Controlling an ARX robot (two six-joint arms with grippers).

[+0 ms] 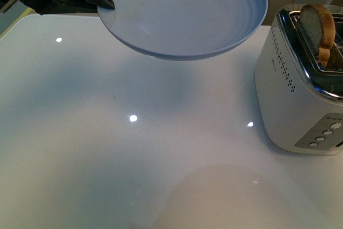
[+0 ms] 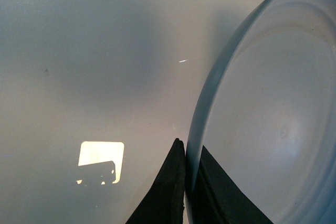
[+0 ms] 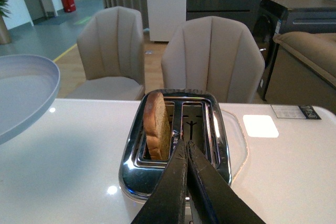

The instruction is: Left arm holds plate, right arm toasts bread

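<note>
The pale blue plate [image 1: 185,12] hangs above the white table at the top of the front view, empty and tilted a little. My left gripper [image 1: 107,1] is shut on its left rim; in the left wrist view the plate rim [image 2: 195,129] runs between the black fingers [image 2: 168,192]. The bread [image 1: 316,25] stands upright in the toaster [image 1: 300,95] at the right, its top sticking out of one slot. In the right wrist view the bread [image 3: 156,124] fills the left slot, and my right gripper [image 3: 186,148] is shut and empty well above the table, back from the toaster.
The toaster has several buttons [image 1: 327,131] on its front end. Two beige chairs [image 3: 212,59] stand beyond the table's far edge. A flat clear mat [image 3: 239,137] lies beside the toaster, and a small card [image 3: 293,111] further off. The glossy white table [image 1: 134,148] reflects ceiling lights.
</note>
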